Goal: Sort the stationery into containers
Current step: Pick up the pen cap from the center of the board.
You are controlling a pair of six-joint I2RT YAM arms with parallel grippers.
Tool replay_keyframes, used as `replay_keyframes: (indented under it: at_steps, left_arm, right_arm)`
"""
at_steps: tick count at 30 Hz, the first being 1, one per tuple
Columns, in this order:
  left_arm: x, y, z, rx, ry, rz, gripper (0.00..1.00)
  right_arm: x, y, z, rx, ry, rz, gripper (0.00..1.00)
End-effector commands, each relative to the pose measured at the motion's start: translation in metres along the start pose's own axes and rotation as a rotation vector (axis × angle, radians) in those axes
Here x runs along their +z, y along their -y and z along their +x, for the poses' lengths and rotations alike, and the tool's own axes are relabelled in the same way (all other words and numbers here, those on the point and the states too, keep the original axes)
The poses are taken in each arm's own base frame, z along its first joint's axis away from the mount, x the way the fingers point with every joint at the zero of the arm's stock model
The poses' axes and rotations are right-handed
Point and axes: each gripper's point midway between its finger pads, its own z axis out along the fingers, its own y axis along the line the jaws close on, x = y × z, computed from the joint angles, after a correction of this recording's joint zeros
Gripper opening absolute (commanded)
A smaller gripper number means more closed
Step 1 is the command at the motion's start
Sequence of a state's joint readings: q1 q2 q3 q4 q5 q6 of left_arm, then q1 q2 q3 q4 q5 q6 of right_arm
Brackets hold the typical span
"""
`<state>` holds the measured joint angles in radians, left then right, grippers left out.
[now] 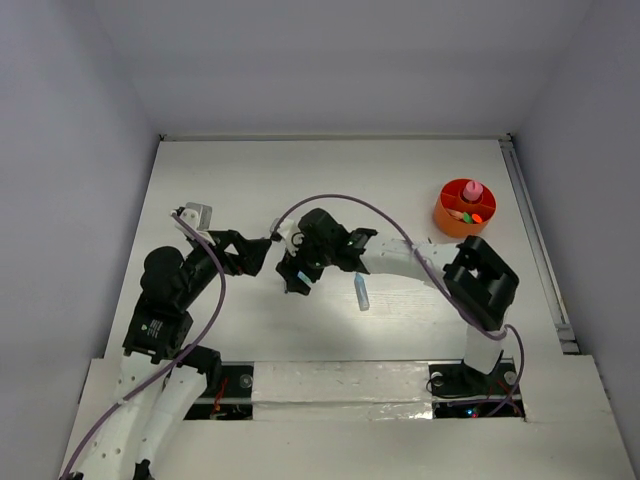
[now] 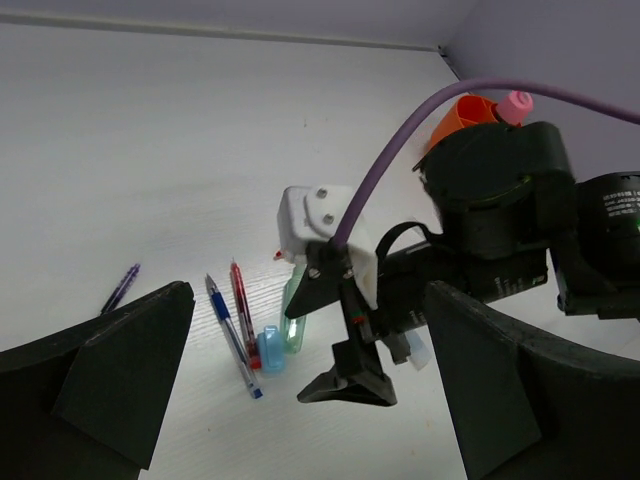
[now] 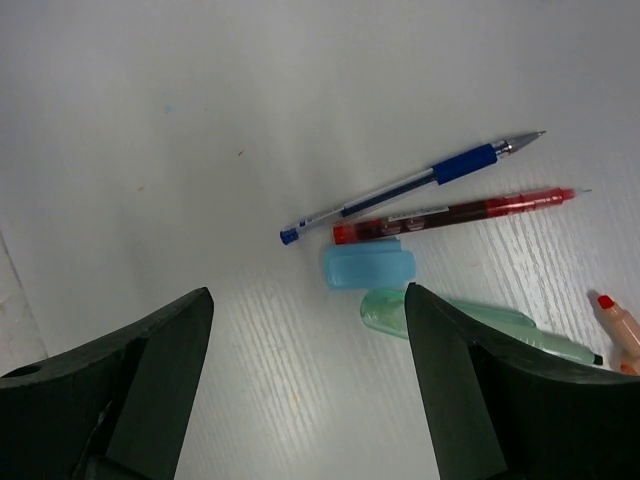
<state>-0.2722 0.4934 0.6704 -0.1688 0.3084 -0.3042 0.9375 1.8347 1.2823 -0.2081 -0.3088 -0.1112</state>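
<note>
Blue pen, red pen, light-blue cap just beyond spread, empty right fingers; left fingers also spread.

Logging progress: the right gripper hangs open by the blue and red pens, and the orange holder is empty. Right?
No. The orange holder already holds several items, as the top view shows. The right gripper does hang open by the blue pen and red pen.

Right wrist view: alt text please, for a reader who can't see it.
The right gripper hangs open and empty over a white table. Beyond its dark fingers lie a blue pen and a red pen side by side, a light blue cap-like piece, a pale green marker partly hidden, and an orange highlighter at the edge.
</note>
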Motion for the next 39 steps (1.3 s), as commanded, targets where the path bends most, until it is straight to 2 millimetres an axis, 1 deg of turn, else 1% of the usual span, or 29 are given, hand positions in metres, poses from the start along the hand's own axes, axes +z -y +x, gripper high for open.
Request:
replay_keyframes:
  at_steps: [1,4,6,13,14,17,18,20,21,22,23,25,26,29,30,32,33,34,35,36,37,38,39]
  left_arm:
    - [-0.004,0.002,-0.020,0.033,0.059,-0.010,0.99]
    - [-0.004,0.003,-0.020,0.034,0.062,-0.005,0.99]
    - [-0.004,0.003,-0.019,0.033,0.058,0.000,0.99]
    - [-0.004,0.010,-0.019,0.031,0.057,0.036,0.99]
    - [-0.004,0.009,-0.019,0.029,0.057,0.031,0.99]
    - [-0.004,0.009,-0.019,0.031,0.057,0.029,0.99]
    - [-0.004,0.009,-0.019,0.031,0.056,0.030,0.99]
    - [-0.004,0.009,-0.019,0.031,0.056,0.030,0.99]
    - [-0.004,0.009,-0.019,0.031,0.057,0.029,0.99]
    - [-0.004,0.009,-0.019,0.031,0.056,0.030,0.99]
    - [-0.004,0.009,-0.019,0.032,0.057,0.031,0.99]
    - [-0.004,0.009,-0.019,0.031,0.056,0.030,0.99]
    - [-0.004,0.009,-0.018,0.031,0.054,0.031,0.99]
    - [-0.004,0.009,-0.019,0.033,0.057,0.032,0.99]
    - [-0.004,0.009,-0.019,0.034,0.058,0.034,0.99]
    - [-0.004,0.012,-0.019,0.035,0.057,0.045,0.99]
    - [-0.004,0.012,-0.018,0.034,0.055,0.045,0.99]
    - [-0.004,0.012,-0.018,0.035,0.055,0.045,0.99]
    - [-0.004,0.012,-0.018,0.035,0.057,0.045,0.99]
    - [-0.005,0.012,-0.018,0.034,0.055,0.045,0.99]
    - [-0.005,0.012,-0.018,0.034,0.057,0.044,0.99]
    - [-0.005,0.012,-0.018,0.034,0.056,0.045,0.99]
    - [-0.005,0.012,-0.018,0.034,0.057,0.044,0.99]
  right_arm:
    - [0.010,0.011,0.000,-0.075,-0.053,0.060,0.83]
    - [0.016,0.019,0.004,-0.080,-0.079,0.094,0.83]
    - [0.023,0.021,0.011,-0.087,-0.108,0.110,0.84]
    - [0.037,0.028,0.023,-0.082,-0.124,0.128,0.83]
    - [0.039,0.024,0.024,-0.087,-0.126,0.125,0.81]
    - [0.045,0.028,0.028,-0.078,-0.133,0.137,0.78]
    - [0.049,0.024,0.029,-0.079,-0.134,0.133,0.78]
    - [0.051,0.025,0.030,-0.071,-0.131,0.139,0.77]
    - [0.054,0.022,0.030,-0.071,-0.125,0.137,0.76]
    - [0.057,0.024,0.033,-0.068,-0.131,0.146,0.75]
    - [0.058,0.026,0.034,-0.065,-0.132,0.160,0.72]
    - [0.060,0.023,0.033,-0.065,-0.131,0.162,0.69]
    - [0.061,0.024,0.035,-0.062,-0.132,0.163,0.63]
    - [0.058,0.027,0.033,-0.052,-0.127,0.187,0.56]
    - [0.056,0.027,0.026,-0.047,-0.101,0.196,0.56]
    - [0.052,0.026,0.021,-0.040,-0.079,0.203,0.50]
    - [0.048,0.025,0.013,-0.029,-0.052,0.205,0.49]
    - [0.045,0.025,0.009,-0.024,-0.041,0.208,0.48]
    - [0.042,0.027,0.006,-0.018,-0.033,0.227,0.44]
    - [0.034,0.027,-0.005,-0.003,-0.003,0.244,0.42]
    - [0.029,0.027,-0.009,0.005,0.012,0.255,0.40]
    - [0.021,0.035,-0.014,0.012,0.033,0.312,0.39]
    - [0.015,0.036,-0.017,0.032,0.054,0.328,0.38]
